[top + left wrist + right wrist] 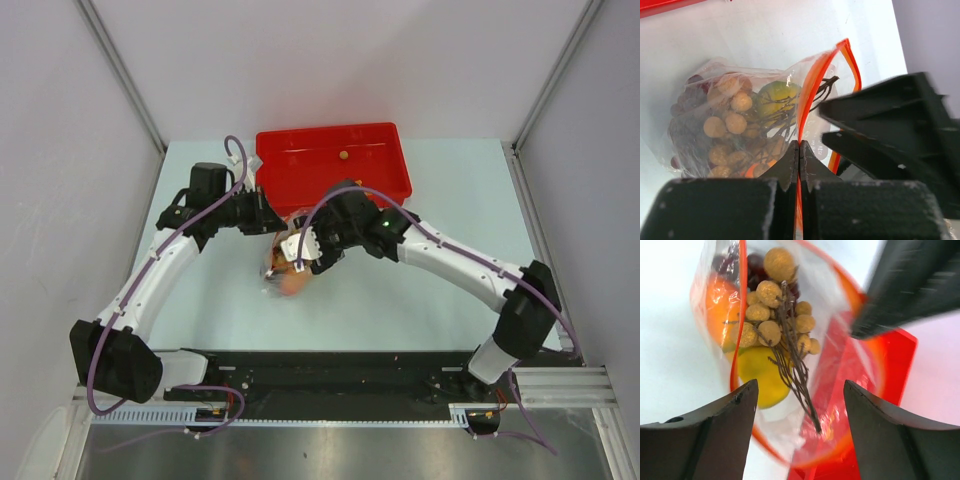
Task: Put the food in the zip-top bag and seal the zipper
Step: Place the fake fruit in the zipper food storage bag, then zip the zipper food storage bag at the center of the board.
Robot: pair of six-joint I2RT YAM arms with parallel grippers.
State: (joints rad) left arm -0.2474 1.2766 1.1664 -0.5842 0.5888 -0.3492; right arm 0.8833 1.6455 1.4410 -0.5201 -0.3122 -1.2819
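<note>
The clear zip-top bag [283, 272] lies on the table in front of the red tray, holding the food: a tan ball cluster [727, 120], a yellow-green fruit [776, 96], dark purple grapes [685, 107] and an orange fruit [720, 305]. My left gripper [799, 150] is shut on the red-orange zipper [810, 85] at the bag's mouth. My right gripper [800, 390] is open, its jaws wide apart over the open mouth of the bag, with the cluster's brown stem [797, 385] between them. The mouth stands open in the right wrist view.
The red tray [392, 180] stands at the back centre, just behind the bag, with a small tan ball and a small orange piece [343, 155] in it. Both arms crowd together over the bag. Grey walls stand left and right of the table.
</note>
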